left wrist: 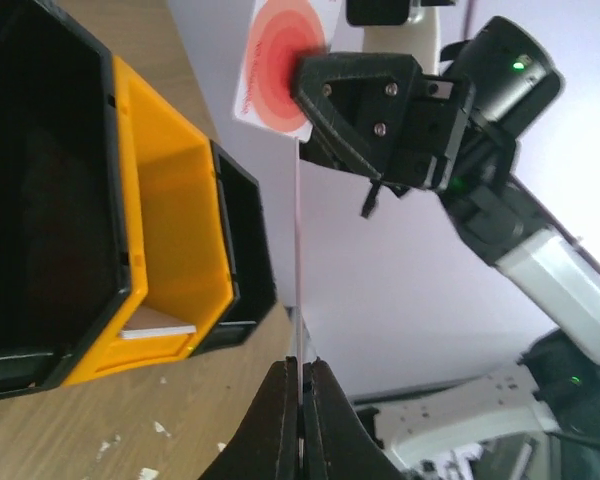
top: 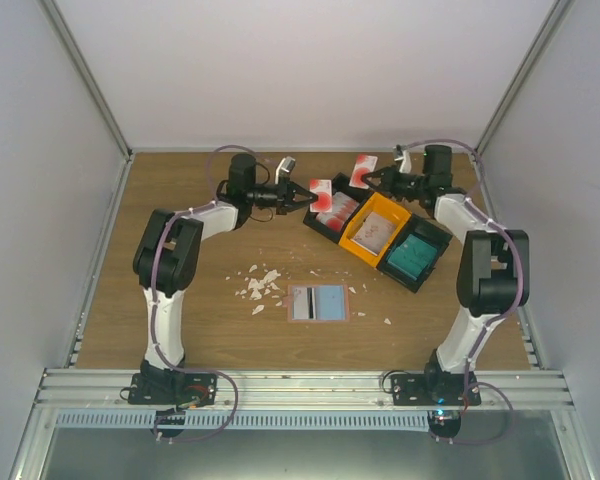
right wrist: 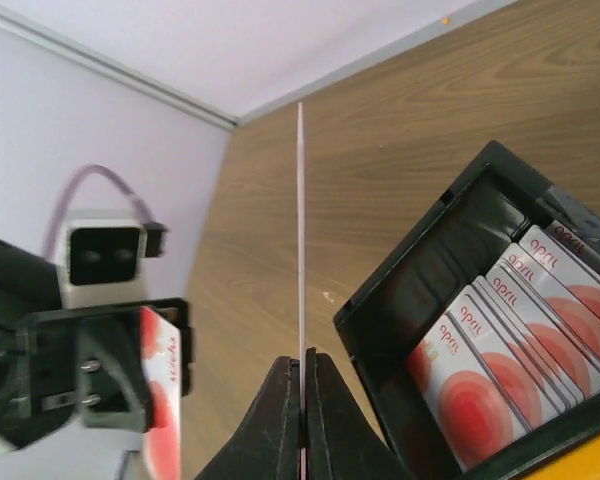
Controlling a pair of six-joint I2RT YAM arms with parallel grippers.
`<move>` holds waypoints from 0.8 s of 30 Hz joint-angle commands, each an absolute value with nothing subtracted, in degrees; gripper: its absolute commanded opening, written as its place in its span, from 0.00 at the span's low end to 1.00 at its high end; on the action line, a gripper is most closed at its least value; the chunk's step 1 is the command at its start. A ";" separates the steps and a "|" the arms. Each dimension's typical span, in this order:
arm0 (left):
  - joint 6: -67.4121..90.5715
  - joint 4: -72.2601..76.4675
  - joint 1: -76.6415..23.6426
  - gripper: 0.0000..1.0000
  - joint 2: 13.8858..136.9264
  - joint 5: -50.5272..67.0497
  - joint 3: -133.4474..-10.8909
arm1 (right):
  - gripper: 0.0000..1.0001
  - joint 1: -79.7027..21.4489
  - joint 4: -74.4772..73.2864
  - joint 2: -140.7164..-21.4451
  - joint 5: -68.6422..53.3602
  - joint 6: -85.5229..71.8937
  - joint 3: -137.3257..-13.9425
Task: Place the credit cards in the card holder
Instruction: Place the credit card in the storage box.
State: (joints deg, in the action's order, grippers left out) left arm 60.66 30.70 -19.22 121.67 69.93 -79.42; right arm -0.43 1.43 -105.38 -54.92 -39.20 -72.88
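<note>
While the left gripper (top: 306, 196) and right gripper (top: 373, 176) each pinch one thin red-and-white plastic credit card (top: 321, 190) above the black and orange plastic bins (top: 358, 253), the flat salmon-brown folding card holder (top: 316, 302) lies open well apart from both, no card visibly inside; inserting seems all ahead.

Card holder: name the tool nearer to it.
Left. The left tool, shut on a red-and-white card, is well beyond the card holder; the right tool, shut on a second card, is farther back and rightward.
</note>
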 commanded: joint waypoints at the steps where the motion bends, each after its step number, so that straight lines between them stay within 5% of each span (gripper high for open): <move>1: 46.92 15.61 -18.88 0.00 112.95 59.66 -76.87 | 0.01 -6.22 -14.01 -106.65 -39.91 -25.88 -77.89; 12: 42.06 5.37 -19.78 0.00 95.56 43.66 -59.34 | 0.05 -14.23 -25.91 -112.13 -22.03 -19.47 -83.83; 24: 39.49 1.09 -25.92 0.00 84.11 40.21 -45.28 | 0.15 -16.18 -32.17 -113.09 -19.76 -15.70 -86.72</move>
State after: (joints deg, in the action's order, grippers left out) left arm 41.34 1.63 -23.68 87.50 42.65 -47.99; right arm -14.90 -28.93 -112.18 -21.96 -18.39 -84.62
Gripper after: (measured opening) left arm 0.022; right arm 0.132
